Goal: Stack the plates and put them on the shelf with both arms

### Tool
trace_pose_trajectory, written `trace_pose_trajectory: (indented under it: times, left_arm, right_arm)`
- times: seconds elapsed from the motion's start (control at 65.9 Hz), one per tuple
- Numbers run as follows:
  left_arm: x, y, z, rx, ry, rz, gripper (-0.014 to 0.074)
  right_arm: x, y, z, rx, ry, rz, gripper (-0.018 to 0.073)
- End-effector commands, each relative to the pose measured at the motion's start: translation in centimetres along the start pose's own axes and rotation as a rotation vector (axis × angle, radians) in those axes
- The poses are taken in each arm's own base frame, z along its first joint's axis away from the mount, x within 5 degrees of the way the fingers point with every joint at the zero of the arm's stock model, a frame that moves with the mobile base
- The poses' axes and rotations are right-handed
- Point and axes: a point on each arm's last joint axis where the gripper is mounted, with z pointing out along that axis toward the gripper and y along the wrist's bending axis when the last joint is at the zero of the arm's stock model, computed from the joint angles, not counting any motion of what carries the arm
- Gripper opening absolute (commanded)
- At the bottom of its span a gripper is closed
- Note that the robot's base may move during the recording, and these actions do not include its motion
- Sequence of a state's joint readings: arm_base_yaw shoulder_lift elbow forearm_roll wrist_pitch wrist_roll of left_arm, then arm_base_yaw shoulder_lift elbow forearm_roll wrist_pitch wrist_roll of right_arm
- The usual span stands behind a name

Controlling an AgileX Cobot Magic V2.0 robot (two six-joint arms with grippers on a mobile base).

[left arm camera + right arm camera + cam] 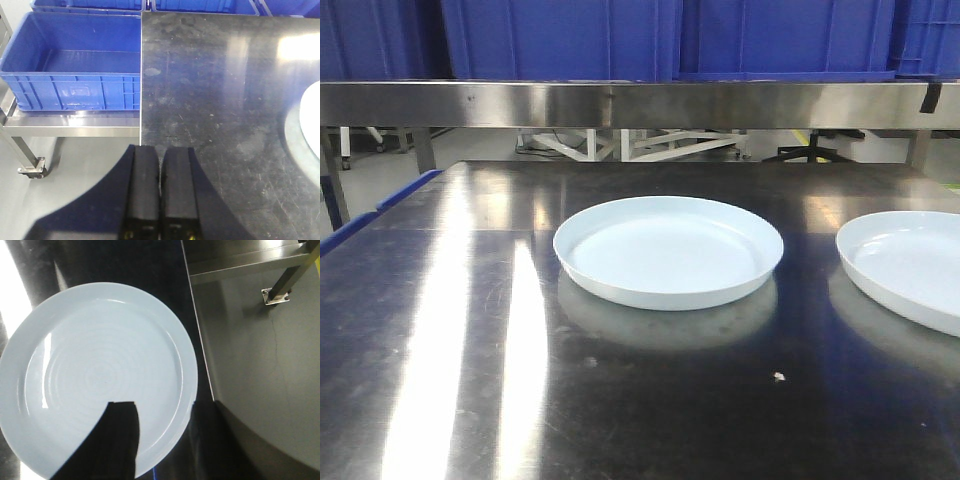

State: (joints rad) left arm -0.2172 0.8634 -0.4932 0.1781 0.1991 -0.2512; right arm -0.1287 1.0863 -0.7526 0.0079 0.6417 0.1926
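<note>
Two black fingers of the left gripper (161, 150) are being held pressed together, empty, near the edge of the dark polished steel table (215, 75). The right gripper (122, 412) is being held about half open, empty, above a glossy pale blue-white round plate (95, 360). The second matching plate (668, 250) is lying well apart, and nothing is being stacked or shelved yet.

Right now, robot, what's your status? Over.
Left claw shut, empty, at the table edge. Right claw over right plate, about half open. Centre plate apart from it, unstacked. Nothing between them.
</note>
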Motion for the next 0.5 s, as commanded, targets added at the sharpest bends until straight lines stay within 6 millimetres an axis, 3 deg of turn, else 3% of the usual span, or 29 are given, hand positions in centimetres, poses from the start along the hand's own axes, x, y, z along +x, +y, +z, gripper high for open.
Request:
trace_pose_trajectory:
  times: [0.0, 0.486]
  left_arm:
    - [-1.7, -0.3, -0.4, 0.024, -0.115, -0.007, 0.0089]
    - [-1.7, -0.3, -0.4, 0.024, -0.115, -0.007, 0.0089]
  right_arm:
    - [-1.5, 0.2, -0.2, -0.001, -0.071, -0.024, 0.0397]
    - [-5.3, -1.3, 5.7, 0.073, 0.051, 0.03, 0.0372]
